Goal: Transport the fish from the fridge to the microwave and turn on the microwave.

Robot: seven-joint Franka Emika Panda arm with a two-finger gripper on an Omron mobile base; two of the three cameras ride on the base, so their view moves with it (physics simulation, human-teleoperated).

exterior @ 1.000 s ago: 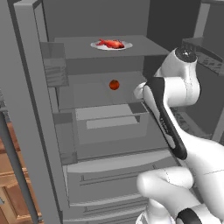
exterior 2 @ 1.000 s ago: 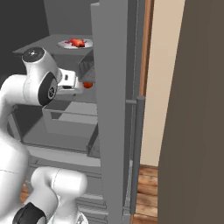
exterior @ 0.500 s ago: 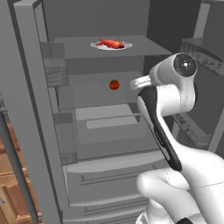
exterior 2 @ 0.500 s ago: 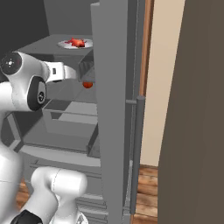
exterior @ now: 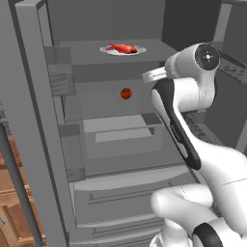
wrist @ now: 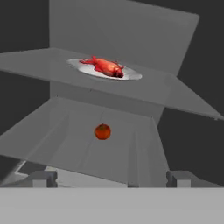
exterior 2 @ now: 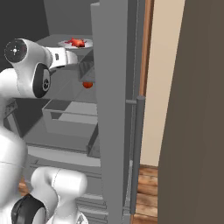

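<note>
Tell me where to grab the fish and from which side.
Grip the fish across its thick mid-body, coming in from the open front of the fridge and slightly above. It lies flat on a shallow plate on the upper shelf, long axis sideways, so the jaws should probably close across its narrow width.

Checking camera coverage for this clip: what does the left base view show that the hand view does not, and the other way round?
Left base view alone: the robot's white arm rising at the right, the fridge's open door edge at the left, the clear drawer and the lower drawers.

Hand view alone: the two finger tips at the bottom of the picture, standing wide apart, and the upper shelf seen from close up.

Both: the fish lying on a white plate on the upper shelf, and the tomato on the shelf below.
</note>
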